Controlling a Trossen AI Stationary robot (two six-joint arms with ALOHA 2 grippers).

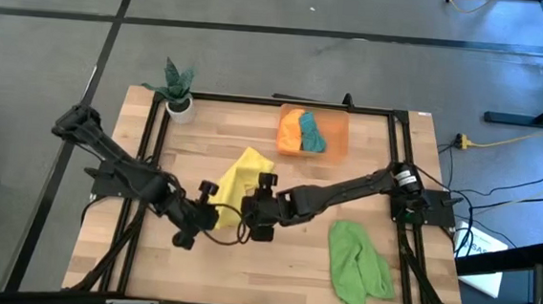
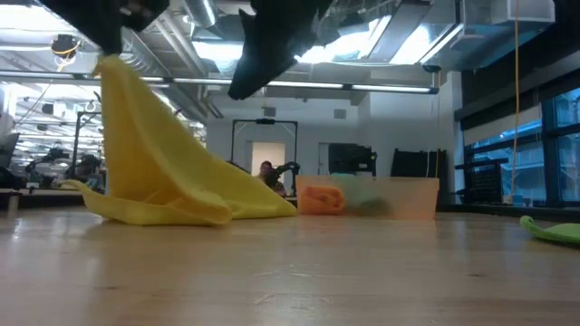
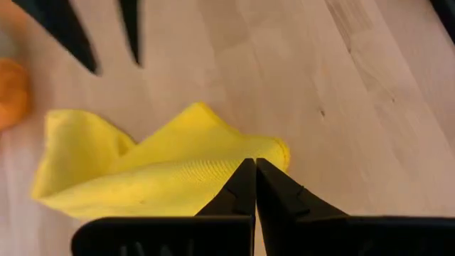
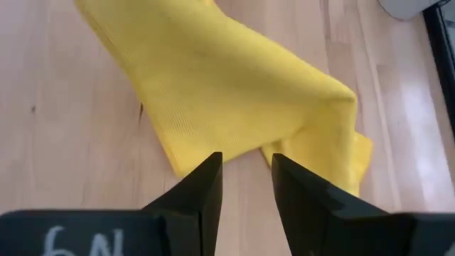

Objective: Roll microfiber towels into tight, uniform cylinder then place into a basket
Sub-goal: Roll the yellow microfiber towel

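A yellow towel (image 1: 241, 181) lies near the middle of the table (image 1: 244, 265), well short of the orange basket (image 1: 335, 128), which already holds orange and teal rolls. The left gripper (image 3: 254, 171), fingers pressed together, pinches one corner and lifts it, so the cloth hangs in a peak. The right gripper (image 4: 245, 178), fingers spread and empty, hovers just above the towel. A green towel (image 1: 358, 263) lies further from the basket. Likely best: the right takes an opposite corner and both spread the cloth flat before rolling.
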